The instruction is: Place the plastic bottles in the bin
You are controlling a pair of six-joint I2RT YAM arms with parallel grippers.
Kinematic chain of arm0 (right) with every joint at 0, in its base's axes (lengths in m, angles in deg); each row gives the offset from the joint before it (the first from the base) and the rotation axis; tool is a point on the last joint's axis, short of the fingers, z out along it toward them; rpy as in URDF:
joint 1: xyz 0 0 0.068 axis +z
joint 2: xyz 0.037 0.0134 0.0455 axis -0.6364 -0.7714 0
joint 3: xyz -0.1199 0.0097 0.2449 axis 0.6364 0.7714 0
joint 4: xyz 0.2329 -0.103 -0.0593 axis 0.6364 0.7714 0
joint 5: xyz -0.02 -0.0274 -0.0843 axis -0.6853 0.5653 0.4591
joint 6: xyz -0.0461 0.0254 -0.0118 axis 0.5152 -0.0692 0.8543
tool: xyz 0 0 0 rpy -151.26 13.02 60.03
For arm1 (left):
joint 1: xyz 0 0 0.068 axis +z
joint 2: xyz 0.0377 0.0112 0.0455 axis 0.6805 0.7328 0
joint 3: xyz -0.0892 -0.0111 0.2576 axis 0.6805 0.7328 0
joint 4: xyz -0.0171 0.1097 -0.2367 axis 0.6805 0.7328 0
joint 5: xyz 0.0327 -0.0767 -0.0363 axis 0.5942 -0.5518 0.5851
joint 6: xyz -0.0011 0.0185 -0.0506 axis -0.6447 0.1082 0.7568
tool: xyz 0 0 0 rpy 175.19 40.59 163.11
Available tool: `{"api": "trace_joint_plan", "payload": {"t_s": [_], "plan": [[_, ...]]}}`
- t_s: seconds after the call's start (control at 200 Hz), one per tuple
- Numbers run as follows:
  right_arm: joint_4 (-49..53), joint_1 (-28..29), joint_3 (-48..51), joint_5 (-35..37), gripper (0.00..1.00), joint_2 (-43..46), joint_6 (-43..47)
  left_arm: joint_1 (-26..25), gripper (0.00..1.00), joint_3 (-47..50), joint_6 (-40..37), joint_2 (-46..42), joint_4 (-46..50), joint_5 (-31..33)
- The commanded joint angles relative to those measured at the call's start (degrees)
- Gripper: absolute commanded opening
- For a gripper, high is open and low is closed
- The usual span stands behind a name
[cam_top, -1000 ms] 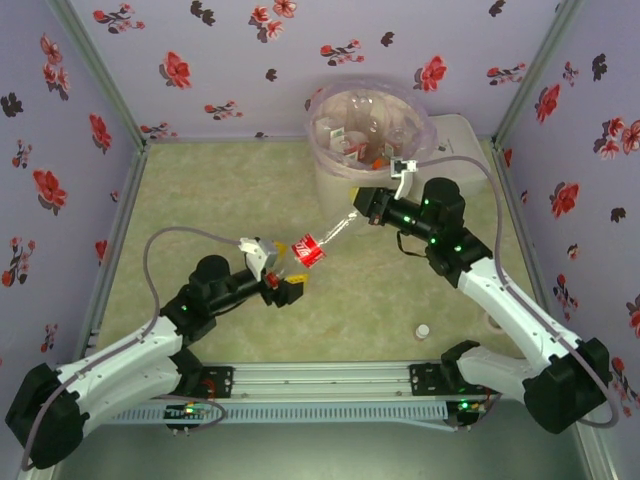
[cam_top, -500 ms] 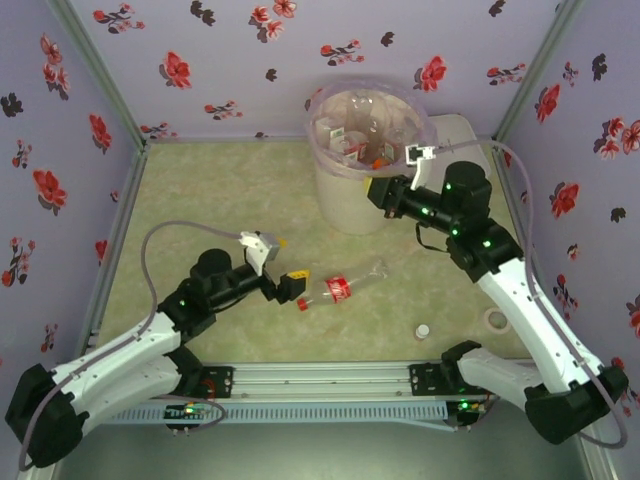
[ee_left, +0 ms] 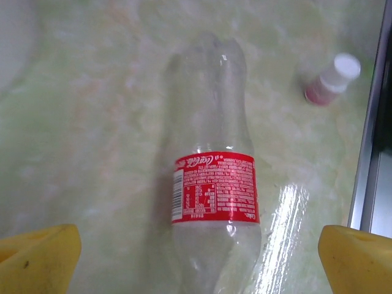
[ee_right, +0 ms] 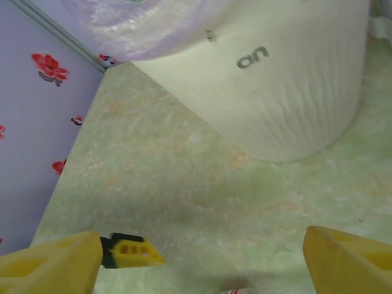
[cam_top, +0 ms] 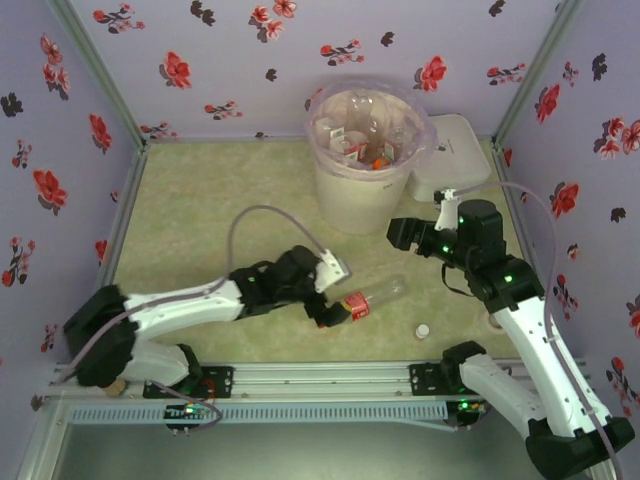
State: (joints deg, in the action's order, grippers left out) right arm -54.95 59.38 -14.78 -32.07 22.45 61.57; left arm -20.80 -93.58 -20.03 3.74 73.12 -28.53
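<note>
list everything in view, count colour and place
bin: 1, cream with pinkish liner, far middle of table
bottles in bin: several, clear, count unclear
lying bottle: 1, clear, red label, table front
small bottle: 1, white cap, right of it
box: 1, white, behind bin's right
table: 1, pale green
walls: purple, red flowers
left arm: white-black, jaws open at lying bottle's cap end
right arm: white-black, jaws open, empty, near bin

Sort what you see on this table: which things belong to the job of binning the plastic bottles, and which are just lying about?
Belong to the job: bin; bottles already inside it; red-labelled bottle lying on its side; small white-capped bottle.

Just lying about: flat white lidded box beside the bin.
</note>
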Motion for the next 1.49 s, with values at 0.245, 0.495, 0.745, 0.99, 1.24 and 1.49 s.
{"api": "trace_joint_plan", "payload": {"t_s": [0.245, 0.495, 0.745, 0.99, 1.24, 1.49], "plan": [[4.04, -1.03, -0.15, 3.32, 0.91, 4.08, 1.35, -6.10, 1.00, -9.76, -2.29, 16.87, 8.21, 3.60], [4.03, -1.18, -0.37, 3.50, 0.91, 4.47, 1.51, -6.28, 0.92, -11.18, -0.83, 21.46, 8.04, 6.60], [1.98, -1.27, 0.32, 1.11, 0.91, 4.23, 0.06, -4.68, 0.59, -6.25, 1.47, 14.55, 1.98, 8.82], [-5.68, -1.38, 3.05, -0.88, 0.95, 4.19, -4.04, 0.62, 0.38, 5.18, 6.42, -4.46, -5.93, 13.44], [-38.40, -0.97, 14.90, -11.33, 0.99, 0.62, -21.47, 5.20, 0.17, 15.80, 11.14, -21.76, -19.93, 12.78], [-41.72, 7.96, 14.15, -6.94, 1.00, -1.62, -15.40, 5.67, 0.17, 14.50, 12.42, -19.47, -19.73, 10.88]]}}
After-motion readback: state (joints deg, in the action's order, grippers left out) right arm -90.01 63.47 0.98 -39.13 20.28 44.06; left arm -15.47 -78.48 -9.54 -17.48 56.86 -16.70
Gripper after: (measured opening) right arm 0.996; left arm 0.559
